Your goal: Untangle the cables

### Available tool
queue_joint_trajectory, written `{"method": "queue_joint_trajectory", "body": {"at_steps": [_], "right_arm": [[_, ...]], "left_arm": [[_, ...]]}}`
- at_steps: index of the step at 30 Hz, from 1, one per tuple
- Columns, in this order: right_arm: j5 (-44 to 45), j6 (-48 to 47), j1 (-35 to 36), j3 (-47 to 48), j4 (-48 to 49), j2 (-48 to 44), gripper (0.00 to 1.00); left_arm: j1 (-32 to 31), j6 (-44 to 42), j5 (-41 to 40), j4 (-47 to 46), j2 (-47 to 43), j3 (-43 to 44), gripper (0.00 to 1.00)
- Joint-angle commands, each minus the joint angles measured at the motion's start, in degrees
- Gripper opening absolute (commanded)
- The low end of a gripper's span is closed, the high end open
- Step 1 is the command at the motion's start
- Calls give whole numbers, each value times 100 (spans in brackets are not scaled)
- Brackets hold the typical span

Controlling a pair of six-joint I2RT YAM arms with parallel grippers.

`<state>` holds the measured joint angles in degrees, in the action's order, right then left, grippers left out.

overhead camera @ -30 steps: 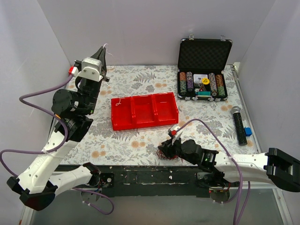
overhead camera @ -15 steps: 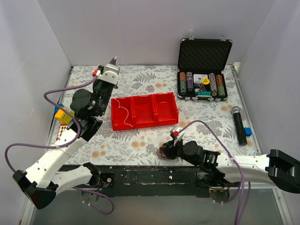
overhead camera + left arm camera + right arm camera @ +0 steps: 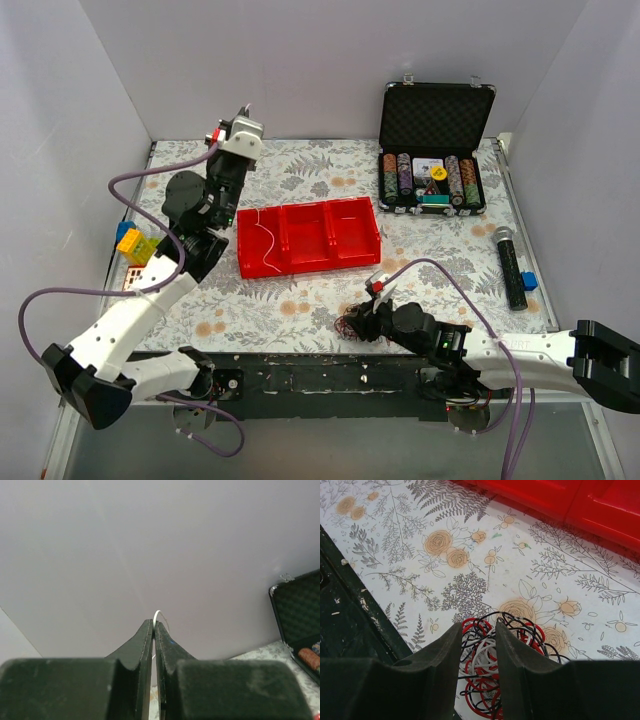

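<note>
The left gripper is pinched shut on one white wire trailing into the red tray's left compartment. The right gripper, jaws slightly parted, presses into the red, black and white tangle near the table's near edge, so most untangling likely remains.

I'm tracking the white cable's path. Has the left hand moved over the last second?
Yes. The left hand, shut on a white cable, has swung rightward toward the red tray, and now sits above its left compartment.

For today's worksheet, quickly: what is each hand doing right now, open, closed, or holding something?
Left hand: closed on a white cable that trails down into the red tray.
Right hand: part open around the tangled cables; firmness of grip cannot be told.
</note>
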<state>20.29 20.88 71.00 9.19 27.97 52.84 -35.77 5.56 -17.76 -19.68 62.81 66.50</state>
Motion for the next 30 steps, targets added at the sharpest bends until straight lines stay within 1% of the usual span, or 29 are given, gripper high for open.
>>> {"method": "queue_joint_trajectory", "body": {"at_steps": [1,6,10,15,19,23,27,30], "right_arm": [[89,74,10,-31,253,-11,41],[54,100,10,-14,288,33,40],[54,83,10,4,297,34,40],[97,82,1,13,271,-37,40],[133,91,1,21,236,-63,40],[133,100,1,-5,218,-116,40],[133,126,10,-14,200,-142,40],[141,135,10,-14,165,-169,40]], "left_arm": [[123,24,71,-27,135,583,2],[123,129,71,43,-23,180,3],[131,296,36,342,-49,22,3],[123,322,44,552,-146,-453,3],[123,734,124,1211,-216,-769,2],[123,1235,18,1817,-251,-1094,0],[123,1482,-192,1889,-208,-1499,0],[132,1667,-254,1871,-41,-1596,0]]}}
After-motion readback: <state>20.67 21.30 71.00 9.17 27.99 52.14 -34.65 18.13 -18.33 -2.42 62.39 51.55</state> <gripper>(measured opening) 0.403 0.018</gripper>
